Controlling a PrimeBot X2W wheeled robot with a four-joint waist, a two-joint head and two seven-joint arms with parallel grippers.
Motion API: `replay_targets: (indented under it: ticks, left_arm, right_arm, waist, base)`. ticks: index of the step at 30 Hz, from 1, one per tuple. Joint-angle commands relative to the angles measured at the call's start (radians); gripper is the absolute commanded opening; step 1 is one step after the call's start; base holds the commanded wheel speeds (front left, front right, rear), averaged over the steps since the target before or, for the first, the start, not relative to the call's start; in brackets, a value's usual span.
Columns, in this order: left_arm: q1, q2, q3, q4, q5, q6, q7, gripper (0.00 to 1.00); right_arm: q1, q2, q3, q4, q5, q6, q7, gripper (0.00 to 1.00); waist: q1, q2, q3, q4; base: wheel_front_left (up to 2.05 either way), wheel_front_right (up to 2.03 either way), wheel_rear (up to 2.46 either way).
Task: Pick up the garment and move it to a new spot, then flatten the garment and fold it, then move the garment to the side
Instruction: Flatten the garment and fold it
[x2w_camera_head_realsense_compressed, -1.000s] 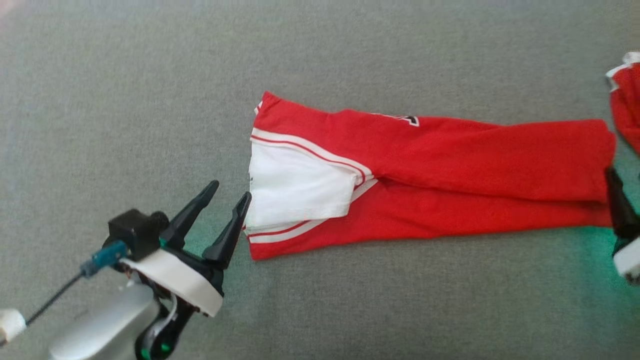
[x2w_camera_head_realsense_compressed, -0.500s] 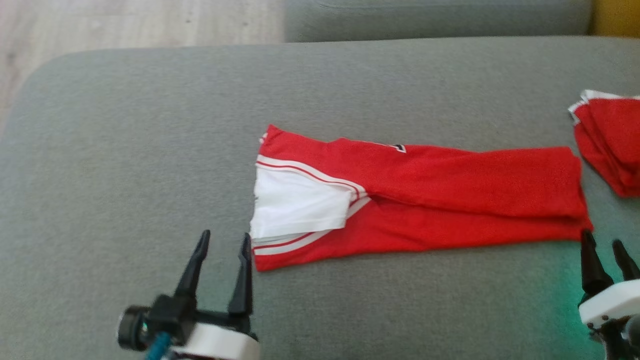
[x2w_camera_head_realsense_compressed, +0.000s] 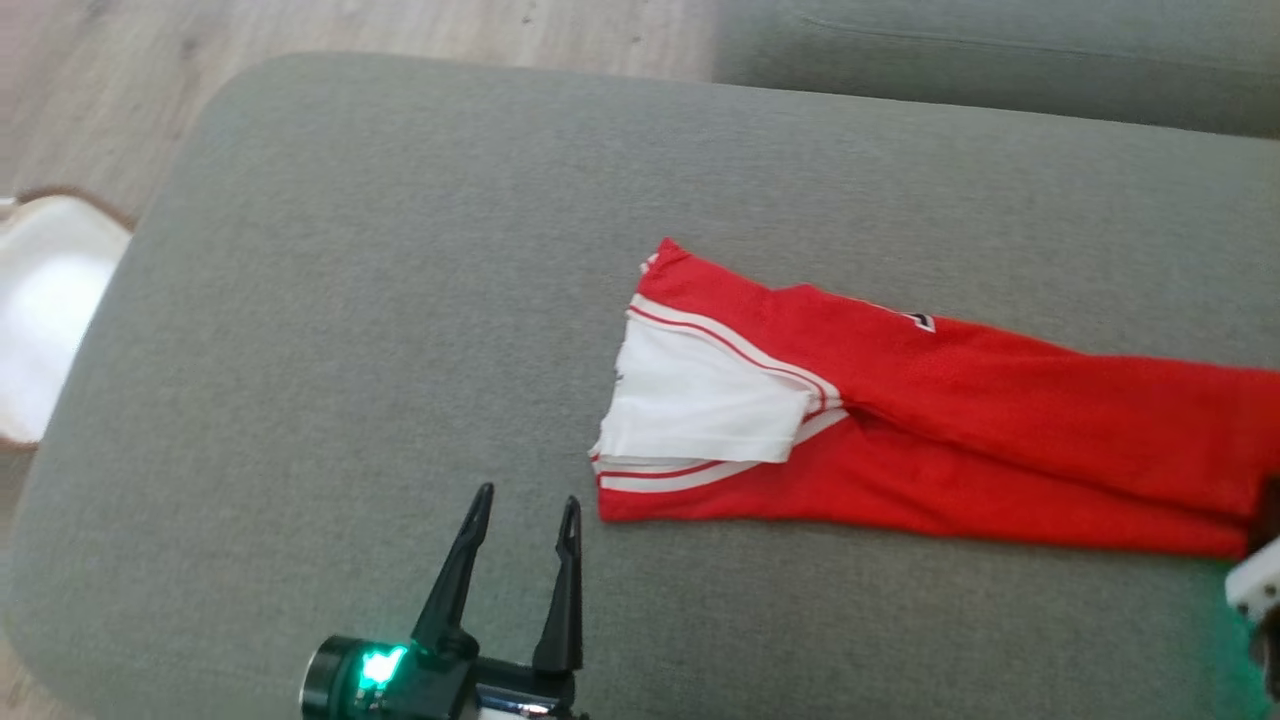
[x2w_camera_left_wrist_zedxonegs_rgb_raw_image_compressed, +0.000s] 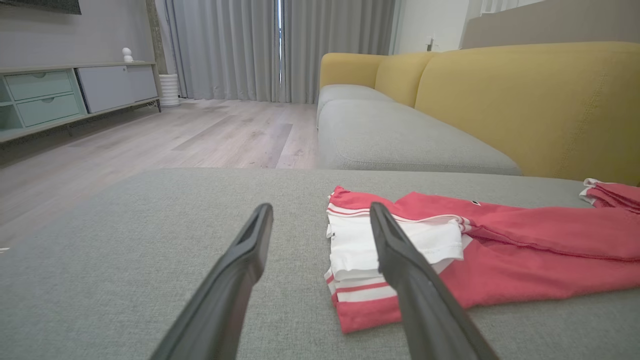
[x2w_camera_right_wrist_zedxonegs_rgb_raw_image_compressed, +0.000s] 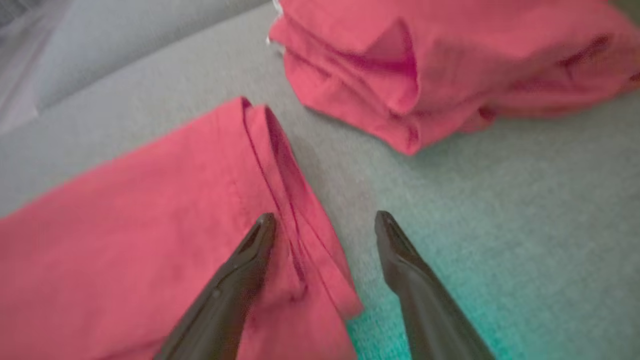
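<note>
So the garment (x2w_camera_head_realsense_compressed: 950, 430) is lying flat on the grey sofa cushion (x2w_camera_head_realsense_compressed: 350, 300), folded lengthwise into a long red strip, with the white sleeve and striped trim at its left end. Looks to me like we're mid-fold: the long fold is done, the short one isn't.

Left gripper (x2w_camera_head_realsense_compressed: 528, 495) sits just off the garment's near left corner, jaws wide, nothing in them. Right gripper (x2w_camera_right_wrist_zedxonegs_rgb_raw_image_compressed: 325, 216) is at the garment's right hem, also wide and empty, with one finger over the hem and the other over bare cushion.

My guess for the next move: the right gripper closes on its end and pulls the garment to the right, while the left stays open and idle.

Watch out, though. A second folded red pile (x2w_camera_right_wrist_zedxonegs_rgb_raw_image_compressed: 425, 75) sits close beyond the garment's right end, so the right gripper could snag it. Yellow sofa back (x2w_camera_left_wrist_zedxonegs_rgb_raw_image_compressed: 525, 100) is behind the garment, wood floor (x2w_camera_head_realsense_compressed: 400, 30) past its left side.
</note>
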Motion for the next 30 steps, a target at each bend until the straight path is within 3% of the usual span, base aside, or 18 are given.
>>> replay_targets:
  ticks: [1, 5, 6, 7, 8, 16, 21, 26, 30]
  left_arm:
    - [-0.013, -0.011, 0.042, -0.028, 0.014, -0.007, -0.009, 1.00]
    - [-0.003, -0.031, 0.064, -0.027, 0.039, -0.023, -0.009, 1.00]
    - [0.000, -0.035, 0.071, -0.027, 0.043, -0.027, -0.009, 1.00]
    - [0.003, -0.039, 0.077, -0.027, 0.046, -0.032, -0.009, 1.00]
    - [0.005, -0.043, 0.081, -0.025, 0.049, -0.038, -0.009, 1.00]
    - [0.014, -0.062, 0.119, -0.014, 0.078, -0.074, -0.010, 1.00]
    - [0.023, -0.071, 0.134, -0.010, 0.090, -0.093, -0.010, 1.00]
    - [0.028, -0.079, 0.146, -0.002, 0.101, -0.109, -0.010, 1.00]
    - [0.032, -0.084, 0.157, 0.003, 0.106, -0.119, -0.010, 1.00]
  right_arm:
    - [-0.021, -0.003, 0.000, -0.008, -0.024, 0.007, 0.009, 1.00]
    - [-0.041, 0.024, -0.014, 0.046, -0.039, 0.007, 0.063, 1.00]
    - [-0.043, 0.031, -0.001, 0.050, -0.027, 0.007, 0.076, 0.94]
    - [-0.043, 0.037, 0.014, 0.051, -0.012, 0.007, 0.085, 0.57]
    - [-0.043, 0.040, 0.033, 0.050, 0.004, 0.007, 0.092, 0.03]
    - [-0.024, 0.021, 0.113, 0.010, 0.084, 0.007, 0.054, 0.00]
    - [0.004, -0.032, 0.128, -0.047, 0.123, 0.007, 0.042, 0.00]
    - [0.042, -0.091, 0.109, -0.136, 0.167, 0.007, 0.062, 0.00]
    - [0.045, -0.076, 0.130, -0.258, 0.260, 0.007, 0.109, 0.00]
  waist:
    - [-0.0001, -0.0001, 0.004, 0.018]
    - [-0.0001, -0.0001, 0.005, 0.020]
    - [-0.0001, -0.0001, 0.006, 0.017]
    - [-0.0001, -0.0001, 0.006, 0.013]
    - [-0.0001, -0.0001, 0.005, 0.009]
    - [-0.0001, -0.0001, -0.015, -0.039]
    - [-0.0001, -0.0001, -0.023, -0.080]
    - [-0.0001, -0.0001, -0.031, -0.107]
    - [-0.0001, -0.0001, -0.039, -0.117]
  base:
    - [0.00, 0.00, 0.00]
    - [0.00, 0.00, 0.00]
    - [0.00, 0.00, 0.00]
    - [0.00, 0.00, 0.00]
    - [0.00, 0.00, 0.00]
    - [0.00, 0.00, 0.00]
    - [0.00, 0.00, 0.00]
    - [0.00, 0.00, 0.00]
    - [0.00, 0.00, 0.00]
